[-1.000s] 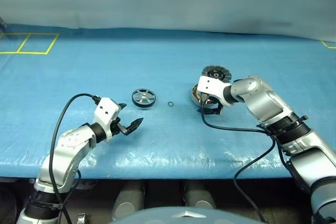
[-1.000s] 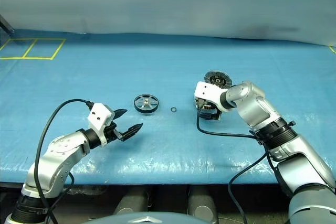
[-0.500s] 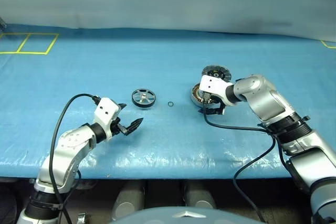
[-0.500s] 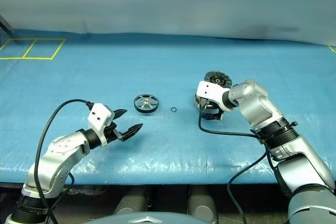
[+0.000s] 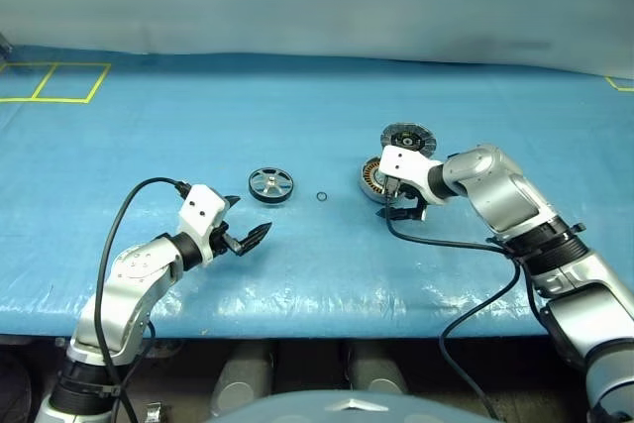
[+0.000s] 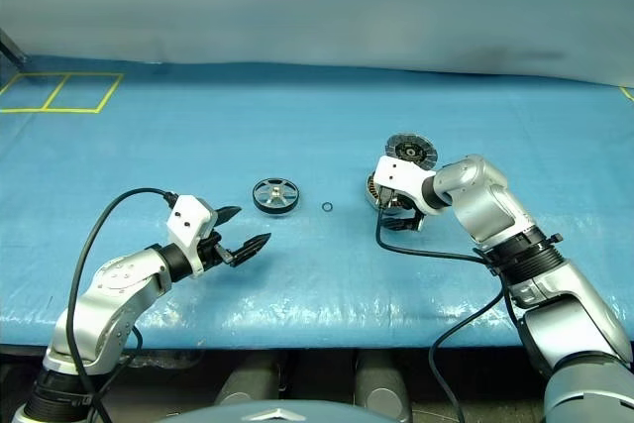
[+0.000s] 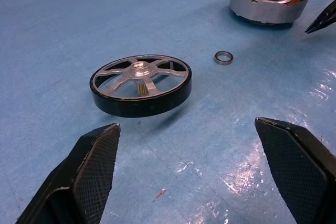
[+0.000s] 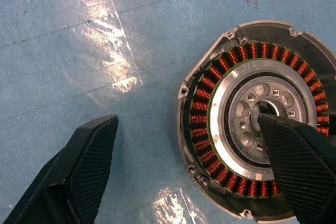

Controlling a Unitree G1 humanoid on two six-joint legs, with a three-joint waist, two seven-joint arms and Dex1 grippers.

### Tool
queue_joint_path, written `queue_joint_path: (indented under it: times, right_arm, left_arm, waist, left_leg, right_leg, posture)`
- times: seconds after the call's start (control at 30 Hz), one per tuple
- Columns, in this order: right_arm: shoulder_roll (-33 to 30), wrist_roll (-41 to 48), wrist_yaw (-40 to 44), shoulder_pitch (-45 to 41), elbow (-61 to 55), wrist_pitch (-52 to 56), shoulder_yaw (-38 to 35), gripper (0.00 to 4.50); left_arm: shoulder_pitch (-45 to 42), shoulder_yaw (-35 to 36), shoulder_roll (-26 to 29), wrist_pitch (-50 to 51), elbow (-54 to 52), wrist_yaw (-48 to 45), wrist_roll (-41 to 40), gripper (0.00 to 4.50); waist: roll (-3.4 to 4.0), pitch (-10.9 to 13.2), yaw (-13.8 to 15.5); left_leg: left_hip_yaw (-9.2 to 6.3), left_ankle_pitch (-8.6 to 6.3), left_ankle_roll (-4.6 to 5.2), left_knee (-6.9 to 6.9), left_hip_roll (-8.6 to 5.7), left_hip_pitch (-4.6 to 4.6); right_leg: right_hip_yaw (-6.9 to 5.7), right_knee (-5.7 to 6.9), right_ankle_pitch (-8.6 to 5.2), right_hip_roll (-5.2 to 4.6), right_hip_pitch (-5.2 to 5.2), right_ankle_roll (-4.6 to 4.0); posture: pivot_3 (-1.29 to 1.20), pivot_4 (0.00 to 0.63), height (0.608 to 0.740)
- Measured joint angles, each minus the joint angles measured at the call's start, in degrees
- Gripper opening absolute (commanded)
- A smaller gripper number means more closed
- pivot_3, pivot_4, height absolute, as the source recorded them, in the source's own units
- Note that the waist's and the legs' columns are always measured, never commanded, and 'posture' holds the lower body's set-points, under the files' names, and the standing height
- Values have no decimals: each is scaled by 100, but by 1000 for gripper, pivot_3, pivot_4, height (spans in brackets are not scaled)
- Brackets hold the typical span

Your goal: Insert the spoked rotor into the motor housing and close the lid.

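Note:
The spoked rotor lies flat on the blue mat, a dark-rimmed wheel with a silver spoked face. My left gripper hovers open just short of it, and the rotor sits beyond its fingertips. The motor housing rests to the right, its copper windings facing up. The lid stands tipped up at the housing's far edge, showing its dark segmented face. My right gripper is open over the housing's near side. One finger is above the silver centre and the other finger is over the mat outside the rim.
A tiny black ring lies on the mat between rotor and housing. Yellow tape squares mark the far left corner. A black cable trails from the right wrist across the mat. The table's front edge runs close under both arms.

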Motion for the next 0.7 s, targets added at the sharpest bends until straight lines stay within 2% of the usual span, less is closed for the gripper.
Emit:
queue_joint_path:
  times: [0.13,0.3,0.57,0.7]
  right_arm:
    - [148,-39,-61,-30,110,24,-40,3618]
    - [239,-117,-64,-190,294,35,-60,1995]
    - [398,-122,-76,-144,220,180,-173,1947]
    - [455,-42,-89,263,-646,578,-268,1946]
  left_arm:
    - [3,0,-2,0,0,1,0,4500]
    - [18,1,-5,0,0,2,3,4500]
    - [27,1,-20,0,0,1,4,4500]
    - [79,18,-15,-2,-1,2,1,4500]
  waist:
    - [0,0,-1]
    - [-1,-1,-3]
    - [-4,-3,-54]
    - [-4,-4,-58]
  left_leg:
    - [0,0,0,2,0,3]
    - [1,0,0,2,0,6]
    - [1,3,-6,5,1,11]
    - [-1,-1,-9,-3,5,9]
  right_leg:
    - [0,1,1,1,4,-1]
    - [0,0,2,2,6,-1]
    - [0,2,-2,15,9,-3]
    - [-1,2,11,15,2,-15]
  posture:
    - [0,150,740]
    - [0,150,740]
    - [0,150,740]
    - [0,150,740]
